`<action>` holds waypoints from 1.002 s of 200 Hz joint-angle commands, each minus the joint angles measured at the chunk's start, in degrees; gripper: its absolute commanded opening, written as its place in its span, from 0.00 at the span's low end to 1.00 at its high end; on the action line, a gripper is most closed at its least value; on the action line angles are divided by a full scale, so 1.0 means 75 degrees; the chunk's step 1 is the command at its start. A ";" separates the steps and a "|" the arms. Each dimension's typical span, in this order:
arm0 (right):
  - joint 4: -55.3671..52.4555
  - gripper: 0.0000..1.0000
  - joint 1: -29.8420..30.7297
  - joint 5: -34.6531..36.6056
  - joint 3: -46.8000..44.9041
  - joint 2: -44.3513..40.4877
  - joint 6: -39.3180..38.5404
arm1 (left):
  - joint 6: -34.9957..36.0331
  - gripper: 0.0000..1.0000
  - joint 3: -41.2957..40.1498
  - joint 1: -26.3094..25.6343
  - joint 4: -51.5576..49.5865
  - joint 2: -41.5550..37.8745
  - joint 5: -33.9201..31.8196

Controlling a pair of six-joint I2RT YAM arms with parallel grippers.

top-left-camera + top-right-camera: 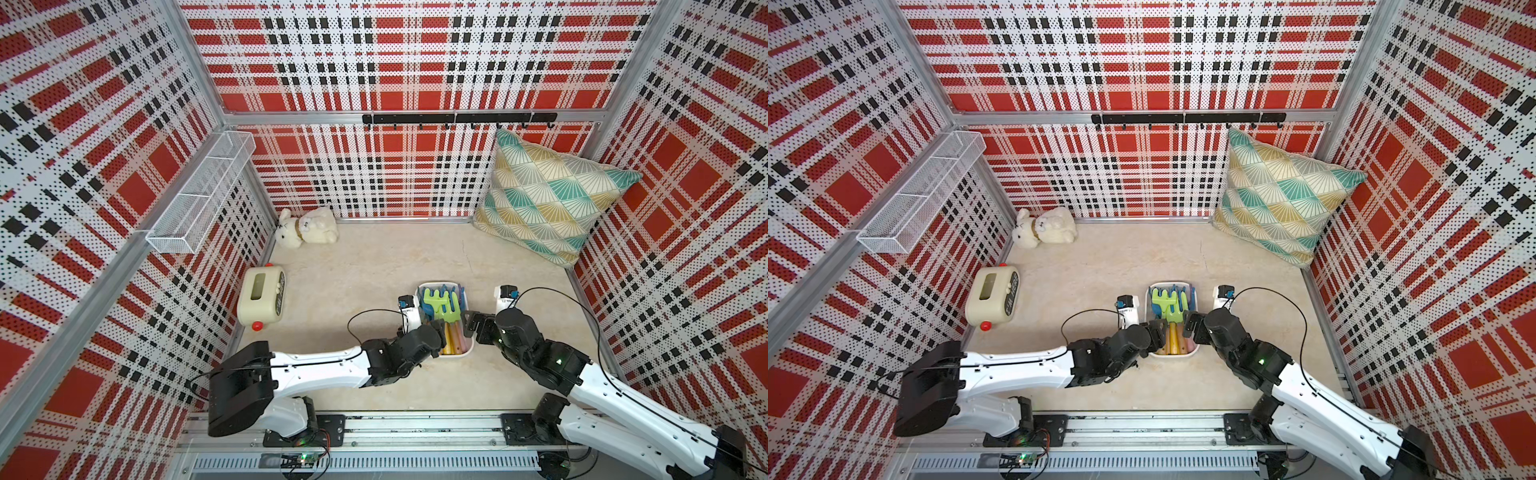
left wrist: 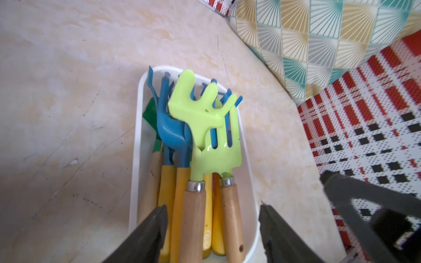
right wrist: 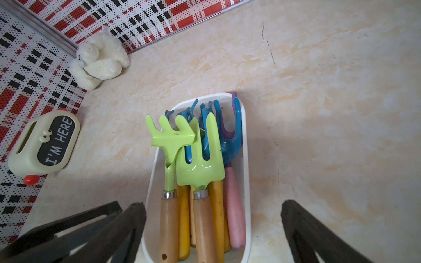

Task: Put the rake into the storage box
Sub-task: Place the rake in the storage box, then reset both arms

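Observation:
The storage box (image 1: 470,352) (image 1: 1196,353) (image 2: 139,127) (image 3: 247,159) is a shallow white tub on the floor between both arms, holding several toy garden tools. The rake (image 1: 436,297) (image 1: 1163,299) (image 2: 193,107) (image 3: 170,136), lime green with a wooden handle, lies on top of them inside the box. My left gripper (image 2: 213,209) (image 1: 442,332) hangs open over the handle ends; its jaws stand clear of the rake's handle on both sides. My right gripper (image 3: 213,205) (image 1: 473,322) is open at the box's right side, holding nothing.
A cream boxy toy with a red knob (image 1: 262,297) stands at the left wall and a white plush animal (image 1: 307,228) lies in the back left corner. A patterned cushion (image 1: 548,195) leans back right. A wire-mesh basket (image 1: 203,191) hangs on the left wall.

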 commanded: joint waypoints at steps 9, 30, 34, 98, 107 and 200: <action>0.0207 1.00 -0.0048 -0.0101 0.0426 -0.0154 -0.0476 | 0.0638 0.81 -0.0026 0.0302 -0.0775 -0.0976 -0.0566; 0.0204 1.00 -0.0040 0.0334 0.0641 -0.0171 -0.0737 | 0.1181 0.99 -0.0141 0.0649 -0.0919 -0.1737 -0.0659; 0.0197 1.00 -0.0037 0.0470 0.0704 -0.0153 -0.0812 | 0.1269 0.99 -0.0173 0.0739 -0.0919 -0.1873 -0.0671; 0.0470 1.00 -0.0166 0.2366 0.1953 0.1669 -0.2745 | 0.3492 0.99 -0.0835 0.3689 0.0142 -0.2865 0.0885; 0.0637 1.00 -0.0353 0.2311 0.2135 0.2078 -0.3066 | 0.3684 0.99 -0.1010 0.4444 0.0407 -0.2839 0.1532; 0.5211 1.00 -0.4456 -0.0086 -0.0712 0.1958 -0.4260 | 0.5873 0.99 -0.3512 0.9002 0.3093 -0.3312 0.2749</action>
